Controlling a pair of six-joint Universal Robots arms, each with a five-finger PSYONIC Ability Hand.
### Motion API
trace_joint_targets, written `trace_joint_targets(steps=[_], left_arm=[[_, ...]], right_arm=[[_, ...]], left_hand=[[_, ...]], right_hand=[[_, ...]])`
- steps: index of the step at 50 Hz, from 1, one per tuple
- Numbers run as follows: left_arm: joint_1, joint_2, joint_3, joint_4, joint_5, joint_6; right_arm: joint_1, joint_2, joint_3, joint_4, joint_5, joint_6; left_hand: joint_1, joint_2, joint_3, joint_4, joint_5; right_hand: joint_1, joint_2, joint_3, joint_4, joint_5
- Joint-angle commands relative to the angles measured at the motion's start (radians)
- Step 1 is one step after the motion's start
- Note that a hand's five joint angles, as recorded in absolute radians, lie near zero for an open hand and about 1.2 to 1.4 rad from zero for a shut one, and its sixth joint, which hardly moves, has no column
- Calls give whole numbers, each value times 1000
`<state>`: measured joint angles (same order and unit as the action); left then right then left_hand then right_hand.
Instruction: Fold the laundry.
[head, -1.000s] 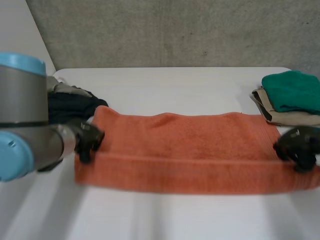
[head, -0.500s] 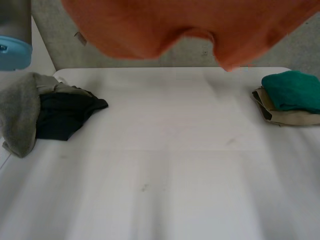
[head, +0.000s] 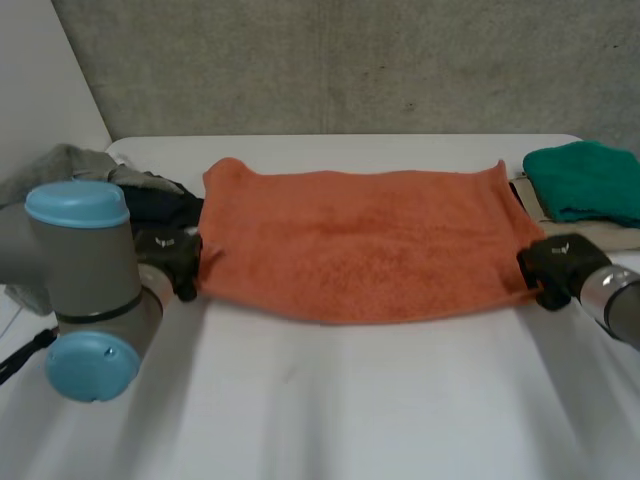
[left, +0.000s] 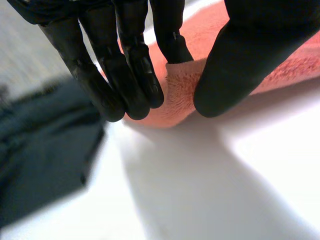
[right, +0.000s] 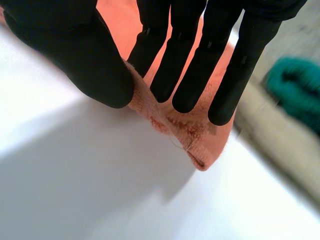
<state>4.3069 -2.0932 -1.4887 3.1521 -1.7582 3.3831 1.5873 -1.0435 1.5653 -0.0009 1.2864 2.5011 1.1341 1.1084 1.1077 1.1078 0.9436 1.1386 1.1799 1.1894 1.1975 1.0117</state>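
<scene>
Orange towel spread flat on the white table, gripped at its two near corners.
The left hand pinches the near-left corner between thumb and fingers; the right hand pinches the near-right corner likewise. Half a second earlier the towel hung high above the table; it now lies between the dark clothes pile and the green folded cloth.

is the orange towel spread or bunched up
Spread out: the orange towel lies wide across the table, left robot hand and right robot hand each pinching a near corner. Whether it is doubled, cannot tell.
</scene>
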Motion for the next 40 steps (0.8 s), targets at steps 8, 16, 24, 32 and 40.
trace_joint_targets(steps=[8, 16, 24, 32, 40], left_arm=[[-3, 142, 50, -207, 152, 145], [86, 44, 228, -188, 262, 332], [114, -158, 429, -271, 385, 577], [132, -298, 541, -310, 419, 766], [142, -346, 562, -320, 410, 809]], right_arm=[[-44, -30, 114, -54, -33, -42], [-33, -30, 136, -77, -41, -39], [-46, -32, 139, -77, -47, -38], [-70, -32, 153, -79, -68, -41], [-78, -36, 156, -80, -75, -42]], left_hand=[[-847, -822, -821, -821, -831], [-751, -725, -724, -724, -735], [-481, -455, -454, -454, -464], [-603, -578, -577, -577, -587], [-721, -695, -695, -695, -705]], right_hand=[[258, 216, 207, 199, 210], [258, 216, 207, 199, 210], [258, 216, 207, 199, 210], [258, 216, 207, 199, 210], [258, 216, 207, 199, 210]])
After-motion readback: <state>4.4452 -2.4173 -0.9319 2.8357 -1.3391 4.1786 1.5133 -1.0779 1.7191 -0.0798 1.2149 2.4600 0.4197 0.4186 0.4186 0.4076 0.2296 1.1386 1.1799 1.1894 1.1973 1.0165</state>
